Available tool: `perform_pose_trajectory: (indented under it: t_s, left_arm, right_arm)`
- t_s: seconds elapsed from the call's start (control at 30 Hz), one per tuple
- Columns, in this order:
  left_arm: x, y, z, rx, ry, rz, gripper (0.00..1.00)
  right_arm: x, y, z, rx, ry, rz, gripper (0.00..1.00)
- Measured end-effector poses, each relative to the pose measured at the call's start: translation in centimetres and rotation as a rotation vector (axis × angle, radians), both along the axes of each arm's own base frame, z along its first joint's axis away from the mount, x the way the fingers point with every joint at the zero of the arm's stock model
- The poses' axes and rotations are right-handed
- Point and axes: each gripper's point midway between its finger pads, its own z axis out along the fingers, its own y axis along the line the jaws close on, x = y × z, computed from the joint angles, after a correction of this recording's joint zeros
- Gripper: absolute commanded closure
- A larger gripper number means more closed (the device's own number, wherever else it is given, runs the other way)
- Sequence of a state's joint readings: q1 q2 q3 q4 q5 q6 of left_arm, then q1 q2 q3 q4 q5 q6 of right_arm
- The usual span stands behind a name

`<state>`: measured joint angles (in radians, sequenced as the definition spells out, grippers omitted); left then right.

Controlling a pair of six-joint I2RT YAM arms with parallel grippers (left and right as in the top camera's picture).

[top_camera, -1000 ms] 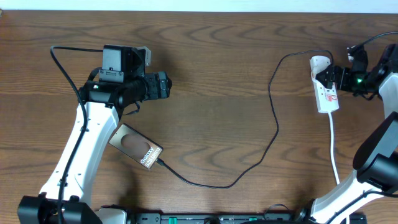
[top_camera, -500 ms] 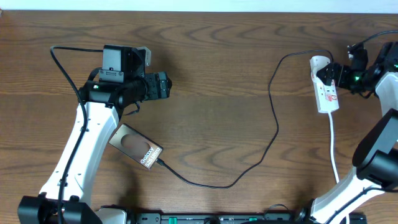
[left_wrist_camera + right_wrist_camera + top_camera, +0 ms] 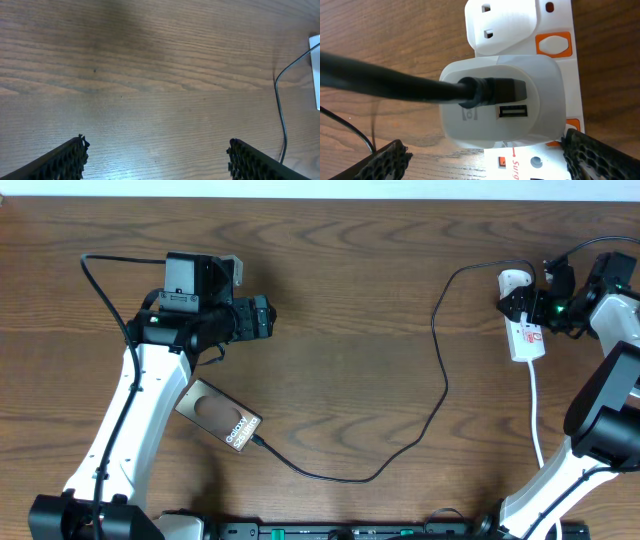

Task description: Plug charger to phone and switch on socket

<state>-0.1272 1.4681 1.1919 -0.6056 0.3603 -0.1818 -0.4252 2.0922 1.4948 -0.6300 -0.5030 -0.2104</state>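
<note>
The phone [image 3: 218, 416] lies flat at the lower left, lettering toward its lower right end. The charger [image 3: 445, 390], a thin black cable, meets that end and loops up to the socket [image 3: 528, 342] at the right. In the right wrist view its black plug [image 3: 495, 92] sits in a white adapter [image 3: 500, 105] on the socket [image 3: 550, 165], with an orange switch [image 3: 554, 44] beside it. My right gripper [image 3: 525, 305] [image 3: 484, 145] hangs open over the adapter, its fingers apart from it. My left gripper [image 3: 265, 318] [image 3: 157, 147] is open over bare wood.
The socket's white cord [image 3: 537, 420] runs down toward the table's front edge. The left arm [image 3: 130, 420] stretches beside the phone. In the left wrist view the black cable [image 3: 280, 100] and a white edge of the socket [image 3: 316, 70] show at the far right.
My right gripper has shifted left and turned over the socket's adapter end. The left arm, phone and cable have not moved.
</note>
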Motion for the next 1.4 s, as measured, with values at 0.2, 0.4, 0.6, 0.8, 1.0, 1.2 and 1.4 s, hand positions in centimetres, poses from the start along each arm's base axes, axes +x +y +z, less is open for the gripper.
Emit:
perform_pose_trajectory:
  t_s: [0.2, 0.4, 0.6, 0.8, 1.0, 1.2, 1.4]
  left_arm:
    - [0.0, 0.0, 0.0, 0.0, 0.0, 0.0, 0.11]
    - [0.0, 0.0, 0.0, 0.0, 0.001, 0.0, 0.12]
    - [-0.2, 0.0, -0.1, 0.001, 0.008, 0.0, 0.11]
    - [-0.2, 0.0, -0.2, 0.002, 0.012, 0.0, 0.11]
    - [-0.3, 0.0, -0.2, 0.002, 0.013, 0.0, 0.11]
    - [-0.3, 0.0, -0.2, 0.002, 0.017, 0.0, 0.11]
    - [-0.4, 0.0, -0.2, 0.002, 0.019, 0.0, 0.11]
  right_arm:
    - [0.1, 0.0, 0.0, -0.003, -0.006, 0.001, 0.01]
    - [0.5, 0.1, 0.2, 0.002, -0.023, 0.008, 0.01]
    - [0.5, 0.2, 0.3, 0.007, -0.029, 0.013, 0.01]
    - [0.5, 0.3, 0.3, 0.008, -0.026, 0.015, 0.01]
    - [0.6, 0.6, 0.3, -0.001, -0.025, 0.018, 0.01]
    - [0.8, 0.8, 0.1, -0.023, -0.015, 0.012, 0.01]
    - [1.2, 0.8, -0.2, -0.027, -0.008, 0.003, 0.04]
